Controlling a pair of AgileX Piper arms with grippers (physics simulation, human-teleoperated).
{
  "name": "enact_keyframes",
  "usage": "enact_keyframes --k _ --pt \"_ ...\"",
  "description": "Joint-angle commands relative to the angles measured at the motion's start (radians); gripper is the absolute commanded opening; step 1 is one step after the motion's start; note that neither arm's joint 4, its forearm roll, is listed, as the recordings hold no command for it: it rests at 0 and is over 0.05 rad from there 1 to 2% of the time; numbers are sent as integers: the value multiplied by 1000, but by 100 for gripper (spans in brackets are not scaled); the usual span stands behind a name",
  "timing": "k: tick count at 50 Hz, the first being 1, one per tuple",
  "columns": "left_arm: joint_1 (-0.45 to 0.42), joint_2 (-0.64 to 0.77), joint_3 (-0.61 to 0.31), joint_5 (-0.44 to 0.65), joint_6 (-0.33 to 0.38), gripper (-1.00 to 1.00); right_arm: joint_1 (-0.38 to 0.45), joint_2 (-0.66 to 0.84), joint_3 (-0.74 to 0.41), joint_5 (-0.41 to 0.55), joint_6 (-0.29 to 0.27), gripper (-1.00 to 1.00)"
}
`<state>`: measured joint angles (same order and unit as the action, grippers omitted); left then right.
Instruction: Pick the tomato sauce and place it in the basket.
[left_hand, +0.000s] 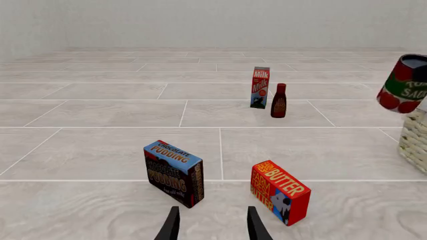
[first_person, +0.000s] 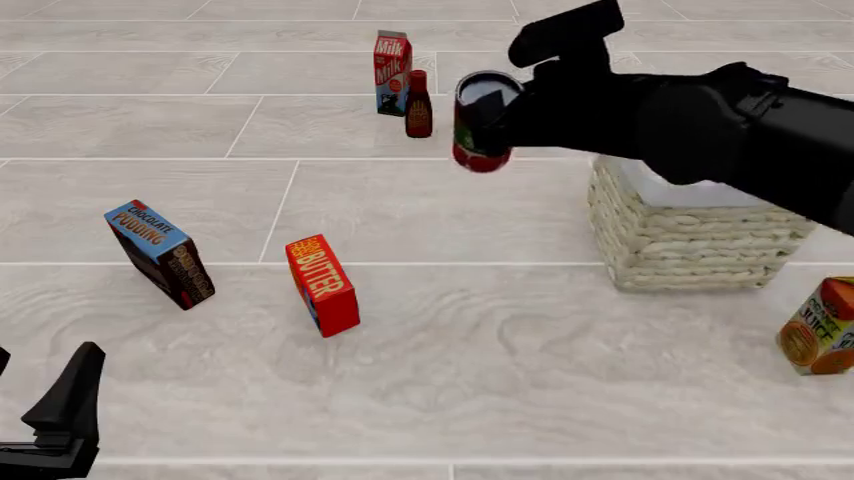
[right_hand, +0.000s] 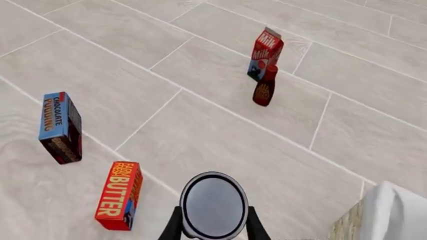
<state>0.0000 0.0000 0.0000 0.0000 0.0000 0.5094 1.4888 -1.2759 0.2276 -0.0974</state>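
The right gripper (right_hand: 213, 220) clamps the small red-labelled metal can (first_person: 481, 122) by its sides; it looks stiff and smooth.

Tomato sauce (right_hand: 214, 205) top smooth metal; basket (first_person: 694, 238) rough woven wicker.

Right arm extended forward, raised well above the surface, right hand (right_hand: 213, 226) clamped shut on a load. Left hand (left_hand: 212, 224) stood low with fingers parted.

You held the red-labelled tomato sauce (first_person: 481, 125) can aloft, slightly tilted, left of the basket (first_person: 694, 235). The beige wicker basket, white-lined, stood upright on the tiled floor.
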Motion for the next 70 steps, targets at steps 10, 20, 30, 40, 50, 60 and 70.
enact_keyframes --k 10,20,30,40,50,60,70 --pt "0 0 0 0 0 100 -139 -171 2 84 -31 -100" --pt "0 0 0 0 0 100 -257 -234 29 91 -75 -100" --pt "0 0 0 0 0 100 -311 -266 47 99 -79 -100" --pt "0 0 0 0 0 100 -364 -304 81 105 -90 -100" --pt "0 0 0 0 0 100 -402 -329 97 116 -99 -100" --pt "0 0 0 0 0 100 -442 -347 115 112 -110 -100" --pt "0 0 0 0 0 100 -488 -337 119 93 -111 -100"
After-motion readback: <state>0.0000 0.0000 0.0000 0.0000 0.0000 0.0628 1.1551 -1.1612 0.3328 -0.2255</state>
